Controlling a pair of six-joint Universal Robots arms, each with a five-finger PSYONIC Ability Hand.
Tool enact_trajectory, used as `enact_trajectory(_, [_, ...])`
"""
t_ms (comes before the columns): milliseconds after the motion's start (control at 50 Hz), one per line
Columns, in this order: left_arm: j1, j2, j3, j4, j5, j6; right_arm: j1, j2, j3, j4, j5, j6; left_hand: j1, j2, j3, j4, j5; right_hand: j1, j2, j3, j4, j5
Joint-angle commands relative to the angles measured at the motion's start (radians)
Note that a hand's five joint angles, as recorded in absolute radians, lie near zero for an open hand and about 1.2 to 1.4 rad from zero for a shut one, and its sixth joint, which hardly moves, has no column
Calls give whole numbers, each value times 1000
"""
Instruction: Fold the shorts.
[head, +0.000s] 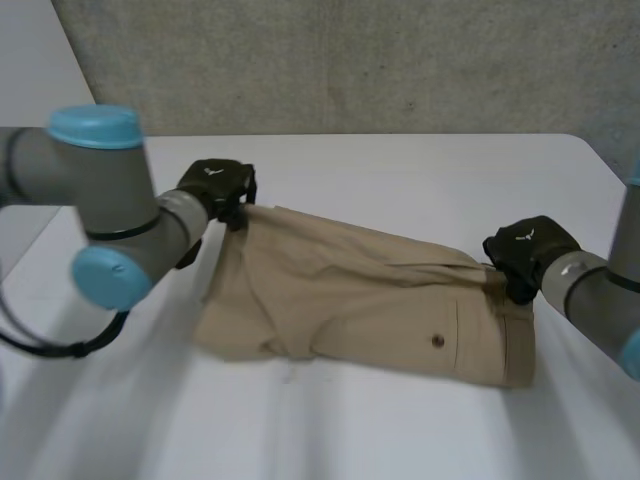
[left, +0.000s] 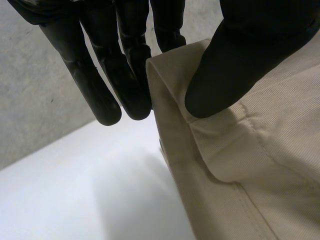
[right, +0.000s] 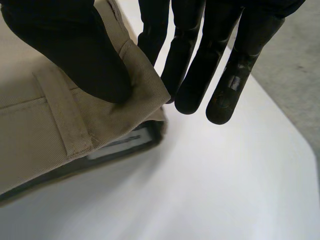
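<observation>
Head view, place: the tan shorts (head: 370, 300) are held up over the white table (head: 420, 165) between the two arms, well in from its edges.
Head view, long axis: it runs across the table from the left hand (head: 215, 185) to the right hand (head: 528, 250), slanting slightly toward the robot at the right. The waist end, with the pocket button (head: 437, 341), points to the robot's right and the leg ends to its left.
Head view, hands: each sits on one far corner of the cloth.
Left wrist view, grip: the left thumb (left: 235, 65) pinches a hemmed leg corner against the fingers; the hand is clamped on the shorts.
Left wrist view, risk: only a narrow strip of hem sits in the pinch, so a quick pull toward the robot could probably drag it free.
Right wrist view, grip: the right thumb (right: 75, 50) clamps the waistband corner, beside a belt loop (right: 65, 120), against the fingers behind it. A white label (right: 122, 145) shows in the layer underneath.
Right wrist view, risk: the pinch looks to hold the upper layer alone, so the layers could slide apart.
Both ends, risk: if one hand leads, the long axis would skew and the fold would land crooked.
</observation>
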Motion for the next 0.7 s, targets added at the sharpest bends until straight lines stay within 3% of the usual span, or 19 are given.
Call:
enact_trajectory(20, [-34,-245,288,25,-9,60,30,131,-94,-59,62,-14,258,194,201,198,252,430,218,213,203,223])
enact_trajectory(140, [-29,-337,383,36,-49,120,34,202,-164,-62,71,-15,258,194,201,198,252,430,218,213,203,223])
enact_trajectory(320, [-33,-367,365,97,-54,124,39,262,-225,-68,63,-22,258,194,201,198,252,430,218,213,203,223])
enact_trajectory(340, [-33,-365,357,104,-54,124,40,262,-227,-70,63,-20,258,194,201,198,252,349,137,133,123,143])
enact_trajectory(360, [-36,-361,336,122,-54,124,39,261,-227,-70,62,-16,-128,-192,-185,-188,-135,186,-26,-31,-40,-21])
enact_trajectory(400, [-39,-353,307,148,-55,126,40,250,-228,-83,62,-6,-573,-637,-630,-634,-580,-280,-492,-497,-506,-487])
enact_trajectory(420, [-48,-333,273,183,-57,127,40,245,-227,-96,63,-5,-761,-825,-818,-822,-768,-370,-582,-586,-596,-576])
enact_trajectory(520, [-52,-220,153,297,-60,126,31,196,-201,-171,62,30,-822,-886,-879,-882,-828,-720,-932,-936,-946,-926])
enact_trajectory(620, [-59,-146,78,340,-48,123,23,165,-184,-174,45,106,-825,-889,-882,-885,-831,-723,-935,-940,-949,-930])
enact_trajectory(700, [-66,-123,56,331,-15,121,8,162,-182,-171,-18,179,-825,-889,-882,-885,-831,-691,-903,-907,-917,-898])
